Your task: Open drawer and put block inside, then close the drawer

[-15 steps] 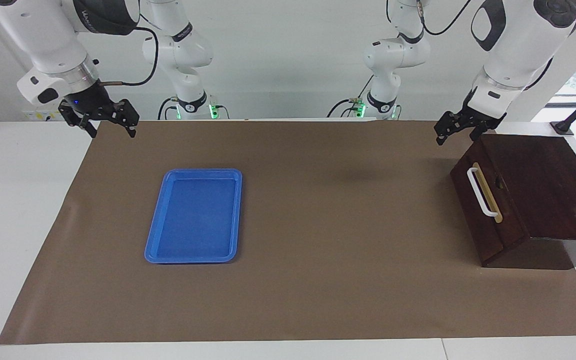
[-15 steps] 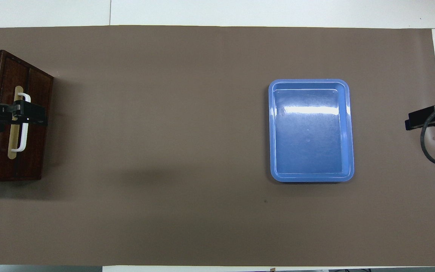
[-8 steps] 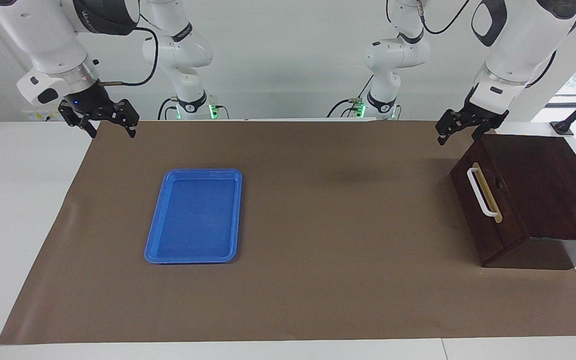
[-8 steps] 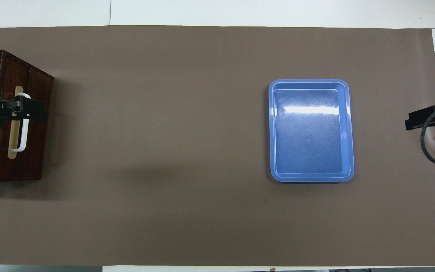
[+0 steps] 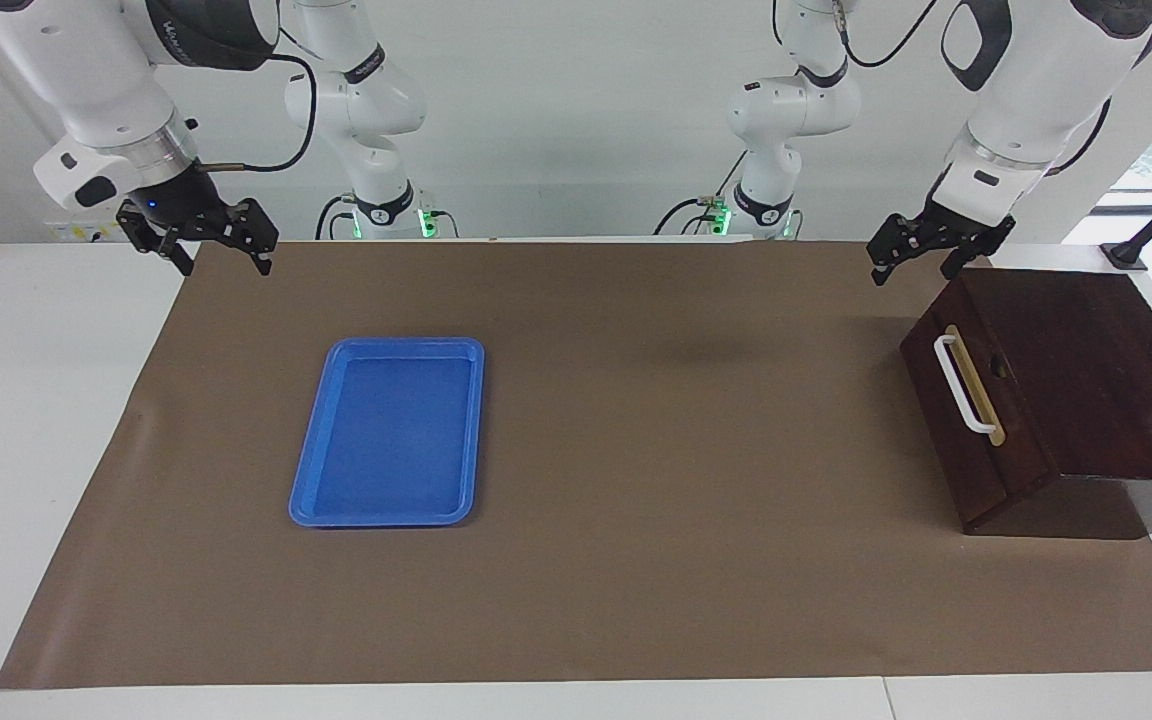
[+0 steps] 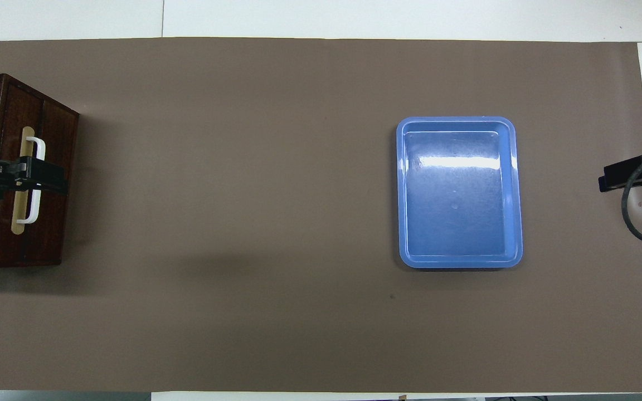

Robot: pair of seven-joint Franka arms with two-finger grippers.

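Note:
The dark brown drawer is shut in its dark wooden box at the left arm's end of the table. Its white bar handle faces the middle of the table. The drawer also shows in the overhead view, as does the handle. My left gripper is open and empty, up in the air over the handle, apart from it. In the overhead view the left gripper covers the handle's middle. My right gripper is open and empty, waiting over the mat's edge. The yellow block is out of view.
A flat blue tray lies empty on the brown mat toward the right arm's end, and also shows in the overhead view. The right gripper shows at the overhead view's edge.
My left gripper has risen a little and shifted slightly over the drawer's front. The drawer stays shut. The right arm has not moved.

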